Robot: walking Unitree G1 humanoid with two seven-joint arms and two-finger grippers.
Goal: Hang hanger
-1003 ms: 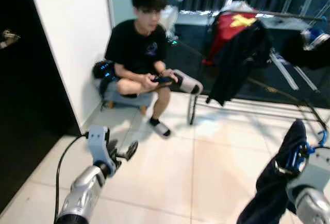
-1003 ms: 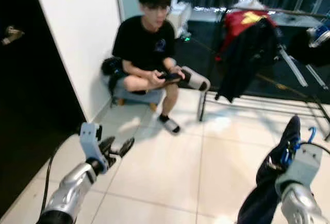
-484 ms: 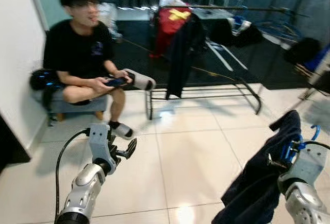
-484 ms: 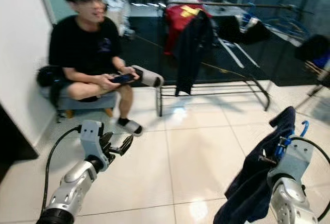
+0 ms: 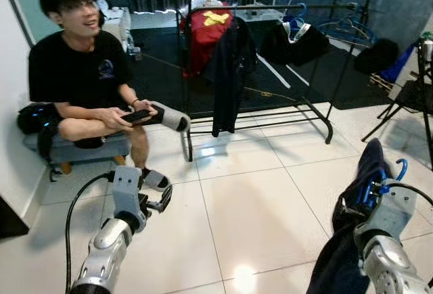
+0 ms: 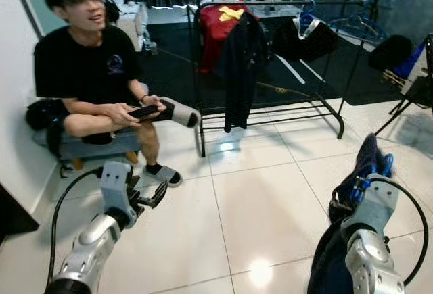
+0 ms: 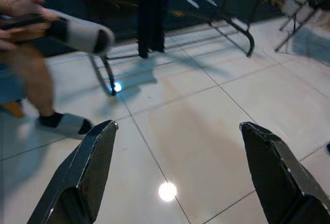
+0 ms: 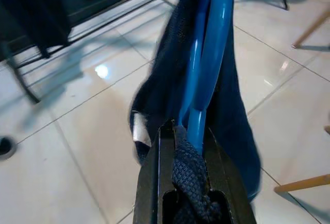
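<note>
Between right end effector (image 8: 188, 147) fingers: blue hanger (image 8: 209, 59)

Head stereo pair is looking forward and down over the tiled floor (image 5: 250, 192) from standing height, both eyes sharing the seated person (image 5: 88, 84) at the left and the clothes rack (image 5: 270, 57) farther back. Left wrist camera is sitting low, facing along its own fingers (image 7: 87, 172) toward the same rack base (image 7: 234, 28) and the person's foot (image 7: 64, 123), sharing that floor patch with the head views. Right wrist camera is sitting very close, looking along the blue hanger (image 8: 209, 59) and dark garment (image 8: 160, 95) down at the floor.
</note>
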